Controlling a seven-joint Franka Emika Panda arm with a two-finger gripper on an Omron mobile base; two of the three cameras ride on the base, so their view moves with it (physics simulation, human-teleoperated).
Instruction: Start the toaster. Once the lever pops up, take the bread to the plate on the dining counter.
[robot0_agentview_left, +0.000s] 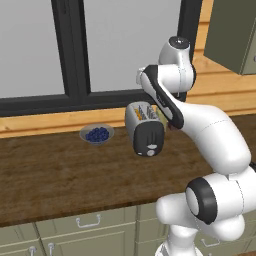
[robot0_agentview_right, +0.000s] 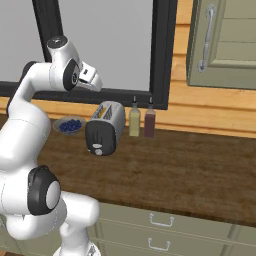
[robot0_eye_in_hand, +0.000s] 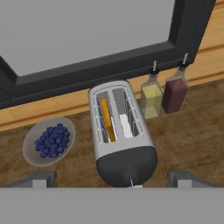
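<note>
gripper (robot0_eye_in_hand: 112, 177) spread, empty, above toaster (robot0_eye_in_hand: 122, 135) | bread (robot0_eye_in_hand: 106, 119) in left slot; lever (robot0_eye_in_hand: 130, 178) on near black end | risk: fingers straddle lever or hit knob; toaster slides

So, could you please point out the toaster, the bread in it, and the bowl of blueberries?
toaster (robot0_eye_in_hand: 127, 164): hand view, on its black end panel.
bread (robot0_eye_in_hand: 106, 118): hand view, on the slice's top edge in the left slot.
bowl of blueberries (robot0_eye_in_hand: 30, 155): hand view, on the grey rim.

No legible text or labels anywhere.
</note>
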